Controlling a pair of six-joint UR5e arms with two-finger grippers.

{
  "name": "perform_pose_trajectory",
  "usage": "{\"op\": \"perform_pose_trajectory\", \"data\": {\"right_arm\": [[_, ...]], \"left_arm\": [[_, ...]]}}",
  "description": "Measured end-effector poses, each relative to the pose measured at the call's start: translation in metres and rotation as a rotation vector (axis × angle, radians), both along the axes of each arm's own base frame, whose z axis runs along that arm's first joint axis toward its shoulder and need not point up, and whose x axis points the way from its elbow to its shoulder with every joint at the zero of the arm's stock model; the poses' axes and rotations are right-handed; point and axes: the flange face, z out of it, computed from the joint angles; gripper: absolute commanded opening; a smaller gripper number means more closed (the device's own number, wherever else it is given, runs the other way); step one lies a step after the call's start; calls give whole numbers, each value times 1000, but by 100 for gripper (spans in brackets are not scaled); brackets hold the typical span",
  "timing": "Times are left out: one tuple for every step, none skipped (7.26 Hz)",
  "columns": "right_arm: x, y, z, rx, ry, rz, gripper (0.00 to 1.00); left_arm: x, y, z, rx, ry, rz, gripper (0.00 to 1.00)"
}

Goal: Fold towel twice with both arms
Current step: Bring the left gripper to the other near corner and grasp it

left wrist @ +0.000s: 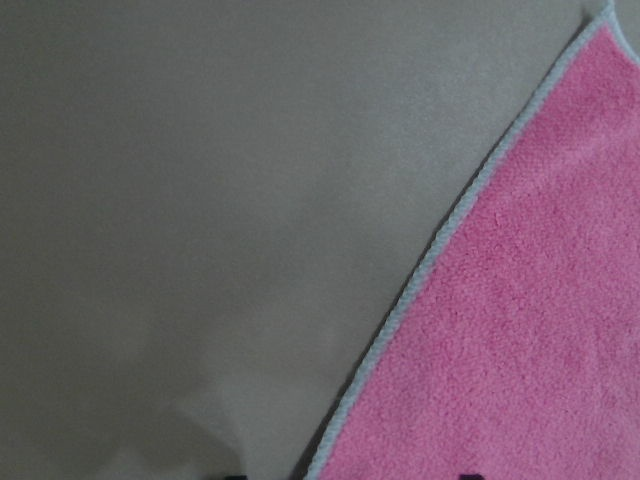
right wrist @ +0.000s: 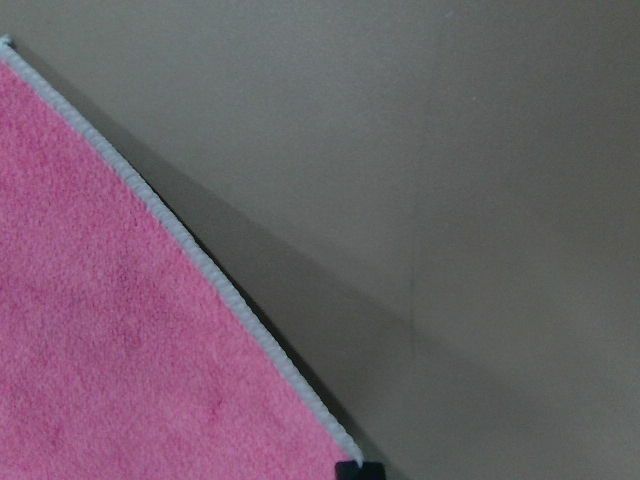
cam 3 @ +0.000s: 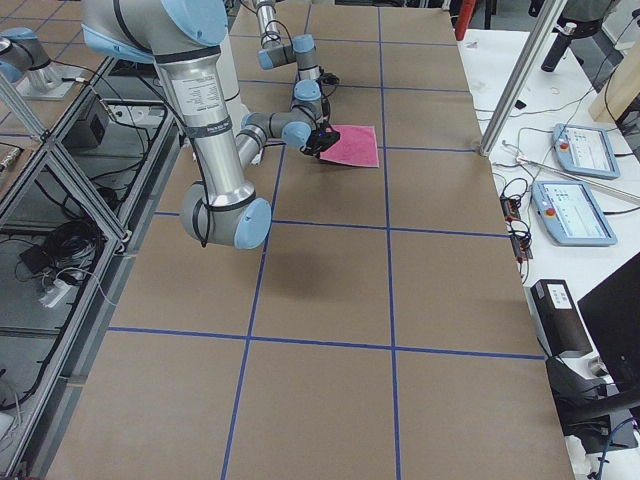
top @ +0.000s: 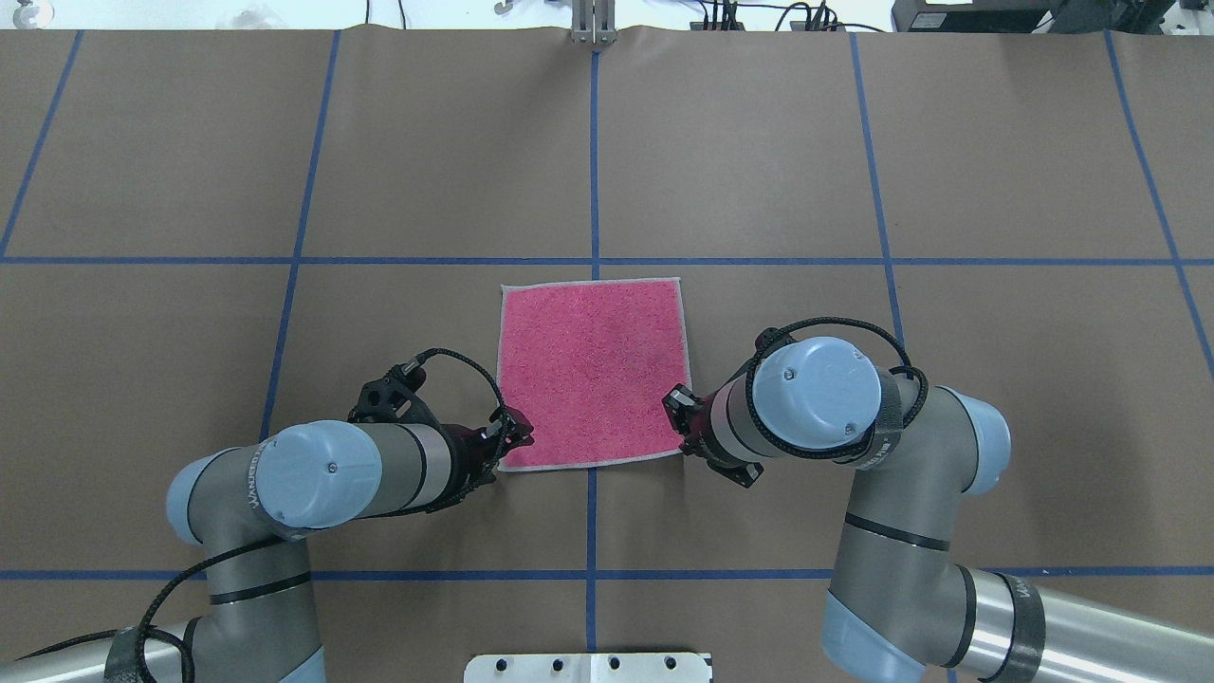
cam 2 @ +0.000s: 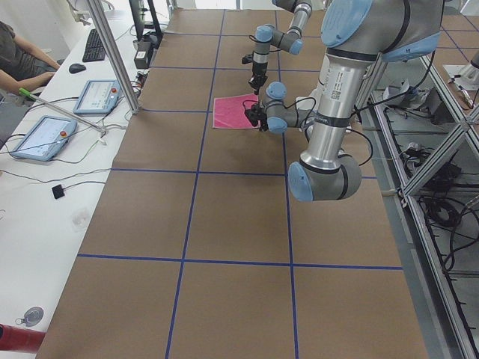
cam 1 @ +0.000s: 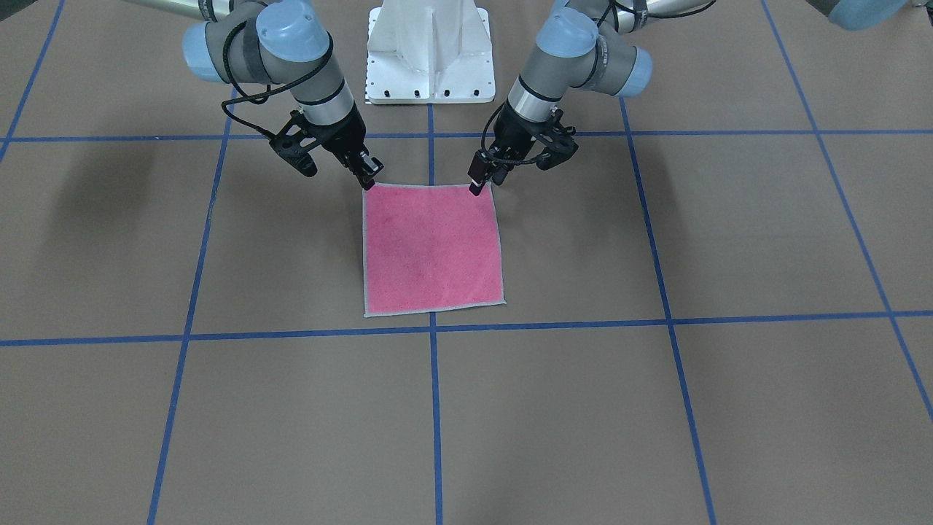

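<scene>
The towel (cam 1: 434, 248) (top: 593, 370) lies flat on the brown table, pink face up, with light grey edging. My left gripper (cam 1: 482, 182) (top: 512, 438) is at the towel's near-left corner. In the left wrist view the towel (left wrist: 520, 350) has its edge running between two barely visible finger ends set apart, so this gripper is open astride the corner. My right gripper (cam 1: 369, 177) (top: 678, 403) is at the near-right corner and shut on it. In the right wrist view a dark fingertip (right wrist: 360, 470) meets the edge of the towel (right wrist: 120, 340), which casts a wide shadow.
The white pedestal base (cam 1: 430, 58) stands just behind the towel between the arms. Blue tape lines (top: 593, 161) divide the brown table cover. Tablets (cam 2: 41, 134) and a person's arm (cam 2: 30, 71) are at a side bench beyond the table's far edge.
</scene>
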Motion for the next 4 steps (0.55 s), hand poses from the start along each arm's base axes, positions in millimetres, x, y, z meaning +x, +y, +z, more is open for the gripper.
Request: {"op": "perform_pose_trajectory", "data": {"right_arm": [[0,0,0,0,0,0,0],[0,0,0,0,0,0,0],[0,0,0,0,0,1,0],[1,-1,0,0,0,2,0]], "left_arm": [[1,0,-2,1,3,0,20],[1,0,-3,2,4,0,5],[1,0,-3,2,5,0,2],[0,0,-3,2,4,0,0]]}}
